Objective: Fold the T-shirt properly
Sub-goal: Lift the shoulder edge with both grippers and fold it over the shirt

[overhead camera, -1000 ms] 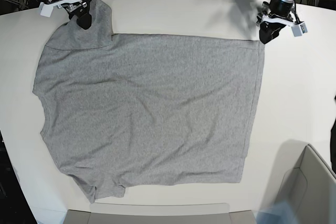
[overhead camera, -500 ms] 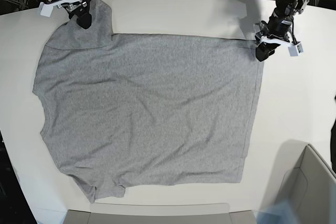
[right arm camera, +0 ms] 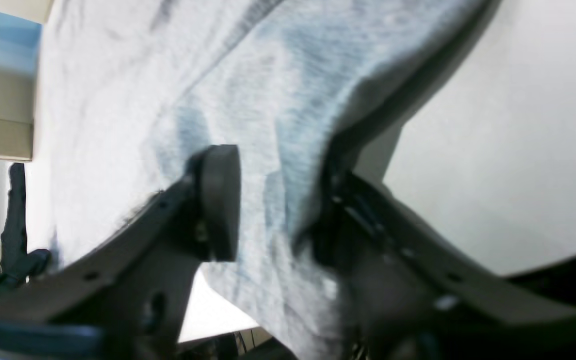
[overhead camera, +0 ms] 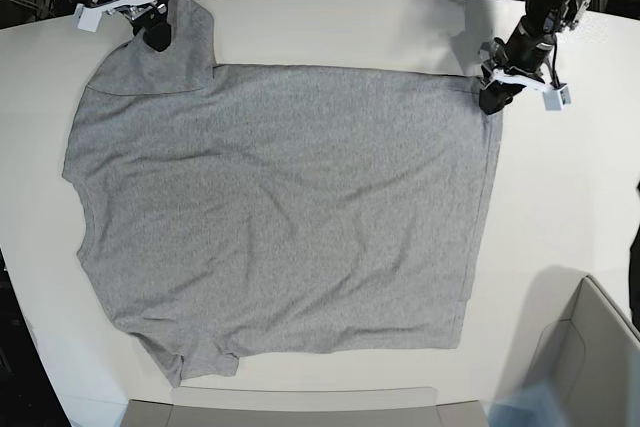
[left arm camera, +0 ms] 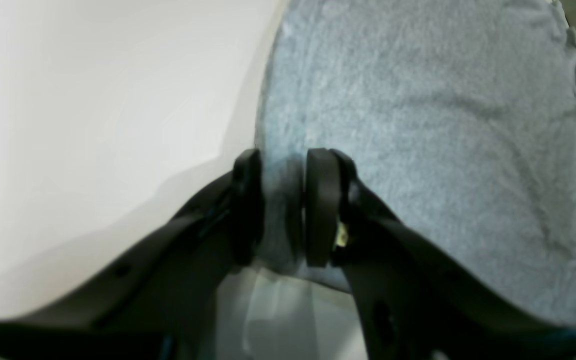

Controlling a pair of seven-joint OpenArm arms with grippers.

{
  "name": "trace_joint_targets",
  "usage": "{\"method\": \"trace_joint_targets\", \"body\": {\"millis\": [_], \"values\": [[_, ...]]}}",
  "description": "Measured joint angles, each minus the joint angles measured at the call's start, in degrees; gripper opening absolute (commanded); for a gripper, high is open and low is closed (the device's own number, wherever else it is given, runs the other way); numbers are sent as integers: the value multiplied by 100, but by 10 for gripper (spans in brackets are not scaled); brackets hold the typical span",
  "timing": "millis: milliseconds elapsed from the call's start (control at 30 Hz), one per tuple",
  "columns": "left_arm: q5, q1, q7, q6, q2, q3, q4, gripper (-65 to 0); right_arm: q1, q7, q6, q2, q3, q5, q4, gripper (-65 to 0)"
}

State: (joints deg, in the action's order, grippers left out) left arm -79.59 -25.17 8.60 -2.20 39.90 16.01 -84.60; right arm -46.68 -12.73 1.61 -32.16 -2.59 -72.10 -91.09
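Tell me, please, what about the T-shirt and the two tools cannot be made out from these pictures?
- T-shirt: its underside, base view, hidden against the table.
- Left tool: whether its pads fully pinch the hem, left wrist view, fabric fills the gap.
- Right tool: its far finger, right wrist view, blurred and covered by cloth.
- Grey bin: cut off by the base view's edge.

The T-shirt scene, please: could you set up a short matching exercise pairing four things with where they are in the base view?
Things:
1. T-shirt
2. left pincer
3. right pincer
4. table

Places:
A. at the sleeve, top left
B. bare white to the right of the cloth
C. spread flat across the middle
D. at the hem corner, top right

Pairs: 1-C, 2-D, 3-A, 4-B
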Motion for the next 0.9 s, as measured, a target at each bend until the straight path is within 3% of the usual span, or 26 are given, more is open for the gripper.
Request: {"method": "trace_joint_targets", "body": {"millis": [67,167,267,433,733,900], "values": [[208,74,151,-4,-92,0,-2,-511,-2,61,-42,2,-11,0,-44,-504],[723,70,107,22,-304,-22,-2,-640,-4,138,-103,0,-22,0,-68,-575],[887,55,61,-20,-472,-35,-4,-650,-35,181,-120,11,-22,-2,-70,-650],[894,-37,92,-37,-448,-31,-46,-650,-216,157,-120,2,0,-2,-138,-650],[815,-647,37,-282,-452,-533,-96,-650,-979,352,-267,61,1097,0,-610,-650],[807,-920,50,-295,-450,-813,-107,-650,-1182,334,-247,33,1174,254,-654,-650]]}}
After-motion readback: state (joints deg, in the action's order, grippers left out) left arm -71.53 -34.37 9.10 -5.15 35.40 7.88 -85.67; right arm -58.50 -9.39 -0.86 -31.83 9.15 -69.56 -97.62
